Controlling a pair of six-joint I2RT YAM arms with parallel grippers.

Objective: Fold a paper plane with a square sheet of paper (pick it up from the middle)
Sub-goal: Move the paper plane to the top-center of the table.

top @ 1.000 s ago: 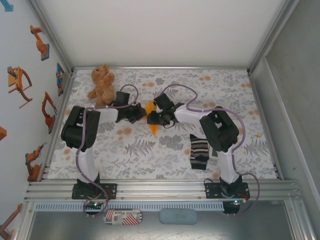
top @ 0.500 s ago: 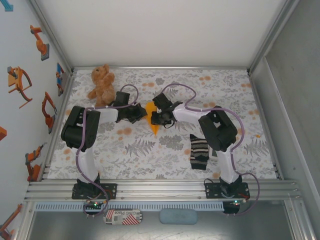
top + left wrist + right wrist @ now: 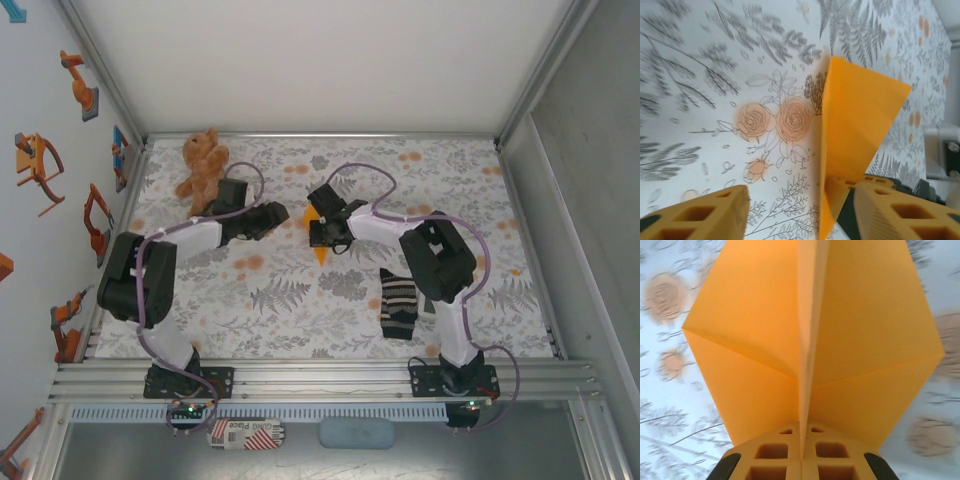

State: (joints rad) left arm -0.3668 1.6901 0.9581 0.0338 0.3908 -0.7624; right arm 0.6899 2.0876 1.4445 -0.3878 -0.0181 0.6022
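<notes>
**Right gripper pinches the folded paper; left gripper stands spread.**

Top view: the orange paper [image 3: 320, 250] is at centre frame over the floral table [image 3: 450, 190], with the right gripper [image 3: 316, 230] on it and the left gripper [image 3: 278, 213] just beside it at left. Right wrist view: the fingers [image 3: 780, 460] are pressed together on the centre crease, flaps spreading to both sides. Left wrist view: the jaws are apart, and the paper rises in the gap near the lower-right finger [image 3: 900, 210]; contact cannot be told.

One folded orange paper [image 3: 755, 330], one teddy bear [image 3: 203, 165], one striped sock [image 3: 398, 305]
</notes>
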